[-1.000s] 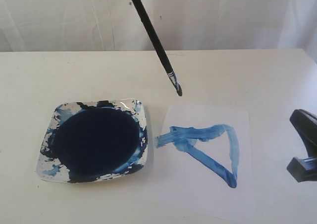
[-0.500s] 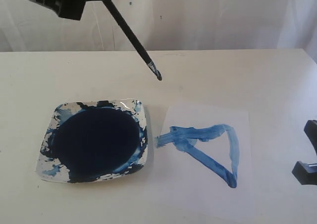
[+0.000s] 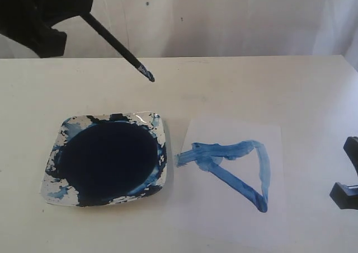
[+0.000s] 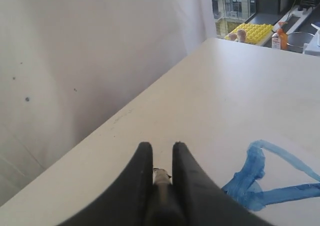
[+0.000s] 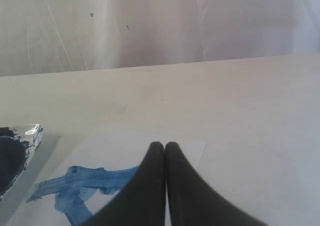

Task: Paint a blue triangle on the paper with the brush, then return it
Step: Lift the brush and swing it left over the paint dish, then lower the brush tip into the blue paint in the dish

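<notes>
My left gripper (image 3: 67, 12) hangs high at the far left, shut on the brush (image 3: 117, 43). The black handle slants down to the right, and the blue-stained tip hovers above bare table beyond the dish. In the left wrist view the ferrule of the brush (image 4: 160, 176) shows between the closed fingers of the left gripper (image 4: 162, 148). The blue triangle (image 3: 235, 166) lies on the paper (image 3: 240, 132), right of the dish; a corner of the blue triangle (image 4: 252, 181) also shows here. My right gripper (image 5: 165, 146) is shut and empty, raised to the right of the paper (image 5: 125, 146).
A square dish (image 3: 67, 127) with a dark navy paint pool sits left of the paper; its rim (image 5: 32, 132) also shows in the right wrist view. A white curtain (image 3: 224, 18) backs the table's far edge. The right gripper (image 3: 348, 191) shows at the right border of the exterior view.
The left gripper has carried the brush to the left, and its tip has moved from over the paper's far corner to beyond the dish. The right gripper drew back to the right, then stayed still.
</notes>
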{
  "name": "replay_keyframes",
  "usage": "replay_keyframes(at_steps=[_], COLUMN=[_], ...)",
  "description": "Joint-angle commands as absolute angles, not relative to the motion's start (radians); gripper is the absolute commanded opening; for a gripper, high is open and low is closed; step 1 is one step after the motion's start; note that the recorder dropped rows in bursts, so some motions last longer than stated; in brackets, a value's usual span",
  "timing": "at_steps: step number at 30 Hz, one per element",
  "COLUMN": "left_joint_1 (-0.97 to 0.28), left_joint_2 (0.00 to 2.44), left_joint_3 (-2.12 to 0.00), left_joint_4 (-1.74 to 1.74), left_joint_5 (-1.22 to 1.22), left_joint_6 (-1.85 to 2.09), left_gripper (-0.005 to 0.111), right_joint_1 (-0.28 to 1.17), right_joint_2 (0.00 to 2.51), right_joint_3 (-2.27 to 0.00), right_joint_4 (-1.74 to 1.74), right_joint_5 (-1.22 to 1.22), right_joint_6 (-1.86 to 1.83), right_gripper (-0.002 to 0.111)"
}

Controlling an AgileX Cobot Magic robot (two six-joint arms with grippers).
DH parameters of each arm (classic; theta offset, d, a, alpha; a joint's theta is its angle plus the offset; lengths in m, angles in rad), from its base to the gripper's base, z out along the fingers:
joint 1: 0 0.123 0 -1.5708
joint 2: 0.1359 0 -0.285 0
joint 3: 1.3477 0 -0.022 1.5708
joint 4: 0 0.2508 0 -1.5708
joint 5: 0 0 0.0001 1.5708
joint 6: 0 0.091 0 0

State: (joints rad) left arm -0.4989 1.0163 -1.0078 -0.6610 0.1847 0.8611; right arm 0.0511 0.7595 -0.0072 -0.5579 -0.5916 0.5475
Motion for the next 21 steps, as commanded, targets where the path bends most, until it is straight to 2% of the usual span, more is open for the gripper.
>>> replay_keyframes(at_steps=[1, 10, 21], left_joint_1=[-0.500, -0.500, -0.500], left_joint_2=[0.968, 0.901, 0.895], left_joint_3=[-0.941, -0.759, -0.609], left_joint_4=[-0.679, -0.687, -1.010], left_joint_5=[0.110, -0.069, -0.388], left_joint_6=[0.776, 0.755, 0.767], left_gripper=[0.000, 0.000, 0.000], right_joint_1=[0.050, 0.050, 0.050], right_joint_2=[0.753, 0.753, 0.753], right_joint_3=[0.000, 0.000, 0.000], right_joint_4=[-0.552, -0.552, -0.552], right_joint_5=[-0.588, -0.588, -0.588], right_joint_6=[0.535, 0.535, 0.539], right_gripper=[0.000, 0.000, 0.000])
